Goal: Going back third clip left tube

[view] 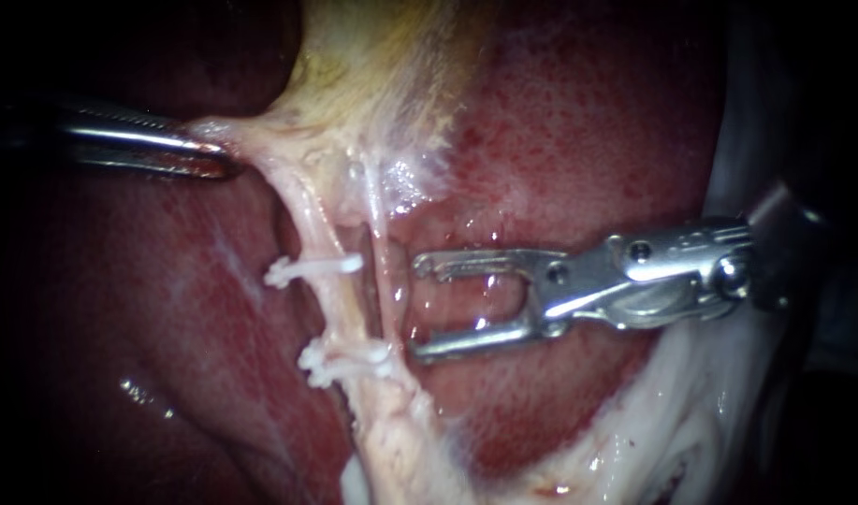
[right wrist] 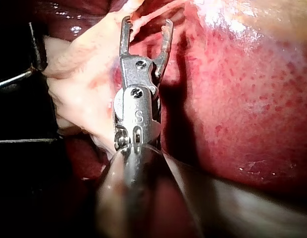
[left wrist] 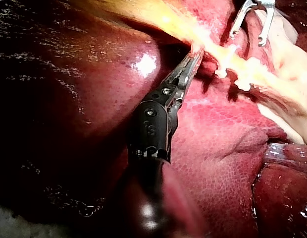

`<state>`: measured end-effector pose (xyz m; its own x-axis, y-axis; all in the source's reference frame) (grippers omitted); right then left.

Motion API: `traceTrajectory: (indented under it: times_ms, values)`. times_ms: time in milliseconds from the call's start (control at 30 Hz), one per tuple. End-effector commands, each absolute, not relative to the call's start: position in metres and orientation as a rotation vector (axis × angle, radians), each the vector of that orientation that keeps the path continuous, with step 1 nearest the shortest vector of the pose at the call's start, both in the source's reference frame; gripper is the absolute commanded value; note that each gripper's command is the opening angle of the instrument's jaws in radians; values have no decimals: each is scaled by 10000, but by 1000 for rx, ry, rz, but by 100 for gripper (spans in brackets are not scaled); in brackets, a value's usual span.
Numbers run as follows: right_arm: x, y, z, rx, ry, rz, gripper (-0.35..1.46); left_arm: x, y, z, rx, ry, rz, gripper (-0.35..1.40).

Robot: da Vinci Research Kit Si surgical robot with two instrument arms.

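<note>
Right instrument (view: 419, 309): holds jaws wide, empty, just beside left tube (view: 329, 301) with 3 clips (view: 316, 269). Left instrument (view: 196, 150): clamps jaws on pale tissue (view: 260, 140).

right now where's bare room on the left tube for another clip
Free: left tube between upper clip and lower clips, and above the upper clip toward the left instrument holding tissue. Crowded by the lower clips, near the right instrument, jaws open.
</note>
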<state>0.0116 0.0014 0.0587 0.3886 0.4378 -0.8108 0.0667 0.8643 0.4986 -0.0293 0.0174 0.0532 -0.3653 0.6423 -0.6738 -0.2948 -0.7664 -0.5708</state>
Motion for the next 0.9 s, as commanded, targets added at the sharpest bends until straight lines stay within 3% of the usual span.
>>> traceTrajectory:
  times_ms: [33,400,900]
  values:
    - [110,14,585,485,1150,229,50,-293,174,532,-1287,-480,2151,-35]
    - [51,40,559,423,1144,217,50,-295,174,532,-1287,-478,2151,-35]
    - [39,42,554,412,1141,219,50,-334,159,594,-1304,-499,2176,-35]
